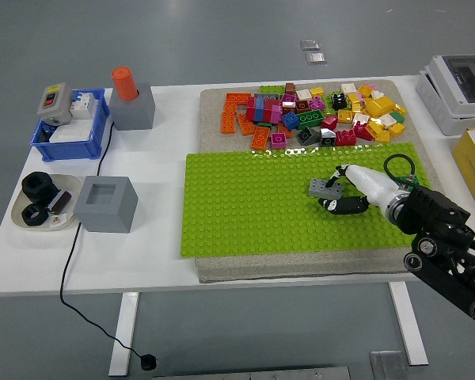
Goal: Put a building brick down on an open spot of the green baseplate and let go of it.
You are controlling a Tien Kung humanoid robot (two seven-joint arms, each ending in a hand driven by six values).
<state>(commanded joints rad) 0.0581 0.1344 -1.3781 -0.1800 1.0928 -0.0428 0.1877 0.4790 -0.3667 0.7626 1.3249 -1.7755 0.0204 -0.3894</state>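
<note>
white desk [166, 261] carries everything; left arm not in view. on it a beige mat [222, 265] holds the green baseplate [245, 202], big and almost all bare studs. behind the baseplate, on the far part of the mat, a loose pile of bricks [309, 115] in orange, red, magenta, yellow, green. left side of the desk: a blue bin [95, 134], a grey block with an orange cylinder [131, 95], a grey hollow cube [107, 203], a plate of black parts [43, 206], none in play. right arm comes in from the lower right, right robot hand [340, 190] over the right-centre of the baseplate, fingers [344, 206] curled around a grey brick [324, 188], pinched between the upper finger and the lower black ones. brick looks low over the studs, slightly tilted; can't tell if it touches yet. step in hand: placing, release not yet done. the spot under it is open, no other brick near. next move calls for levelling the brick, lowering or pressing it onto the studs, then opening the fingers and lifting clear without dragging it. risk: tilted brick may not seat and could tip on release.
</note>
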